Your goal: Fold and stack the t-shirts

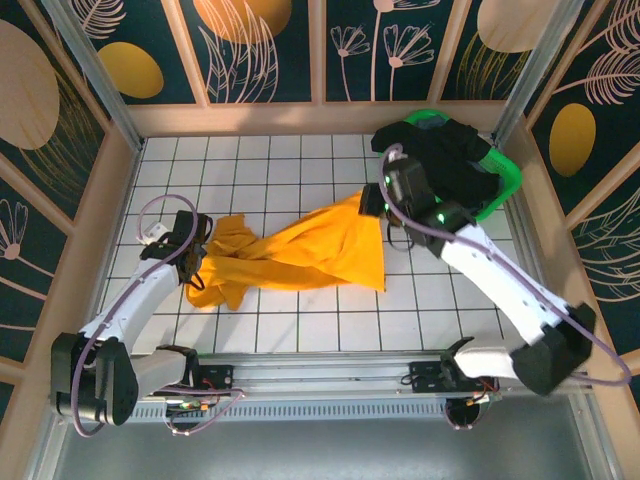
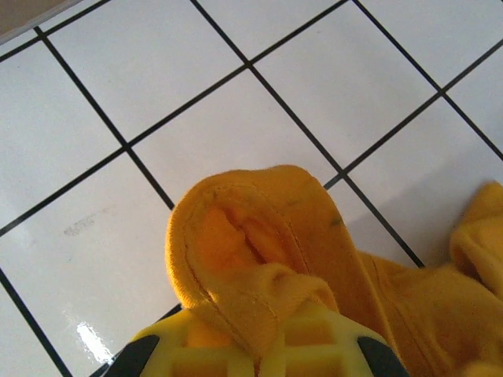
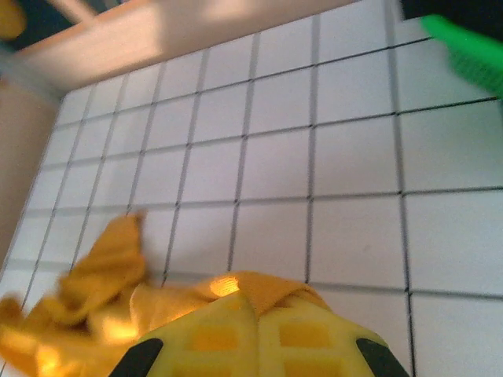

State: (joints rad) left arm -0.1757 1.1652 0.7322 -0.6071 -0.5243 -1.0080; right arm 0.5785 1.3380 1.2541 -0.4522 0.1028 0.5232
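My right pincer [image 1: 377, 200] hangs just left of the basket [image 1: 507, 178], nearly shut, with one edge of the yellow shirt [image 1: 300, 255] nipped between its fingers [image 3: 314, 339]. In my right wrist view a small fold of that cloth pokes up through the narrow slit between the two yellow pads. The rest of the shirt trails away behind it, bunched and blurred, on the side away from the basket.

From that grip the yellow shirt stretches leftward from the basket across the table [image 1: 300, 160] as a long, twisted band. It is broad and fanned at the end near the basket and rumpled at the far end.

My left pincer [image 1: 195, 243] is at that far end, well apart from the basket. It is also clamped tight on the yellow shirt. In my left wrist view a thick hemmed fold is squeezed between the pads [image 2: 334, 339] and loops up above them like an open pocket, with more of the cloth lying on the tiles to one side.

The black shirt [image 1: 455, 160] is heaped in the basket, piled over its rim on the side towards my right pincer. It hides most of the basket, so that little more than the green right-hand edge can be seen. I have no hold on it.
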